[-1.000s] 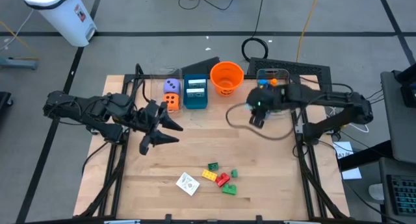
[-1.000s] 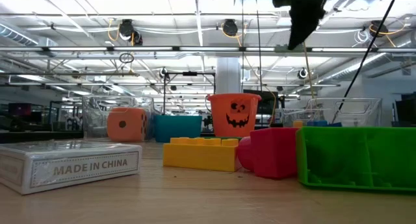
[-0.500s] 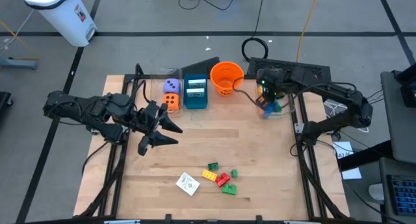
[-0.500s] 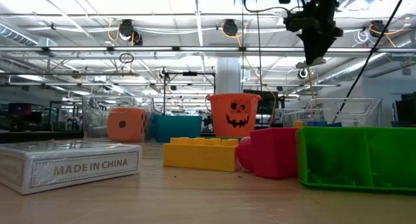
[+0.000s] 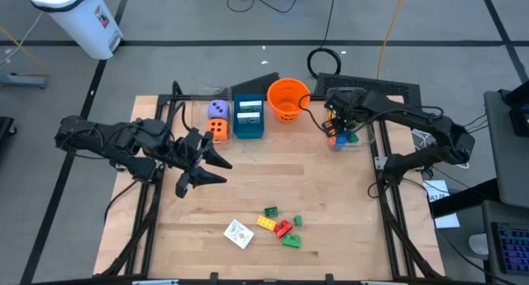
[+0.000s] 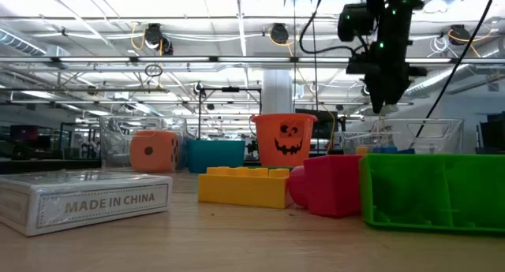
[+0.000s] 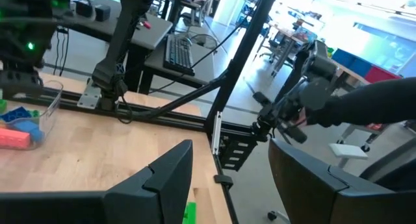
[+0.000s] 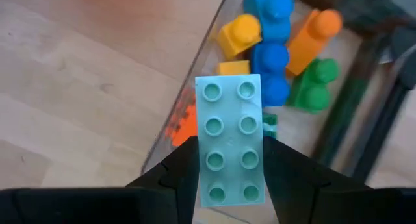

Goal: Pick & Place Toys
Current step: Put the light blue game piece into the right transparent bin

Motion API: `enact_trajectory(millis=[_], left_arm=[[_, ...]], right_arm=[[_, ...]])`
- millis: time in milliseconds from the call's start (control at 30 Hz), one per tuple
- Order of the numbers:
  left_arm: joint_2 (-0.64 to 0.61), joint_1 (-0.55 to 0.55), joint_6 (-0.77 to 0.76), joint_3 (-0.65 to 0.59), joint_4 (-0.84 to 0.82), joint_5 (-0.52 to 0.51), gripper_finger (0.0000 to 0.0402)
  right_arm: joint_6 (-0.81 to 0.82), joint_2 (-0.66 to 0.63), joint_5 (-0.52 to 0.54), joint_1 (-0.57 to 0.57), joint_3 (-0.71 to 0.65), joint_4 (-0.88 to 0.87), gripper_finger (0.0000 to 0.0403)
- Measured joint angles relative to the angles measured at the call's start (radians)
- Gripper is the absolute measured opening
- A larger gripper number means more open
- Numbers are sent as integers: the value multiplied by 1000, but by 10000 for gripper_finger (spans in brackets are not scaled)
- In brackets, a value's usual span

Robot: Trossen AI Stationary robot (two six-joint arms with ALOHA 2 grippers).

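Note:
My right gripper is shut on a pale green eight-stud brick. It hangs over the near-left wall of a clear bin at the table's far right. The bin holds blue, yellow, orange and green bricks. My left gripper is open and empty above the table's left middle. Several loose bricks and a white card lie near the front edge. A purple die and an orange die sit at the back. My right gripper pinches the pale green brick by its two long sides, near one end, between its two fingers. The fingers lie along the brick. The brick's studs face the wrist camera. It is lifted clear, above the bin's wall.
An orange bucket and a teal box stand along the far edge, between the dice and the clear bin. Dark frame posts run along the table's left and right sides. Bare wood lies between my two grippers.
My right gripper has carried the pale green brick a short way toward the far edge, and now stands over the clear bin. It has stayed shut on the brick.

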Motion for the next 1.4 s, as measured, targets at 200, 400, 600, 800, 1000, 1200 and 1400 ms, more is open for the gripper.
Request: enact_trajectory(millis=[200,400,600,800,1000,1200,1400], left_arm=[[0,0,8,0,0,-5,212],[0,0,8,0,0,-7,212],[0,0,22,0,1,-8,212],[0,0,37,0,3,-14,212],[0,1,50,0,5,-44,212],[0,1,45,0,5,-44,212],[0,1,27,0,5,-44,212]], right_arm=[[61,8,-69,-31,-130,130,141],[80,9,-99,-66,-213,204,141],[80,9,-99,-112,-236,251,141],[80,13,-98,-151,-237,292,141],[78,52,-98,-157,-237,307,141],[73,87,-98,-157,-237,321,141],[72,88,-76,-157,-237,345,141]])
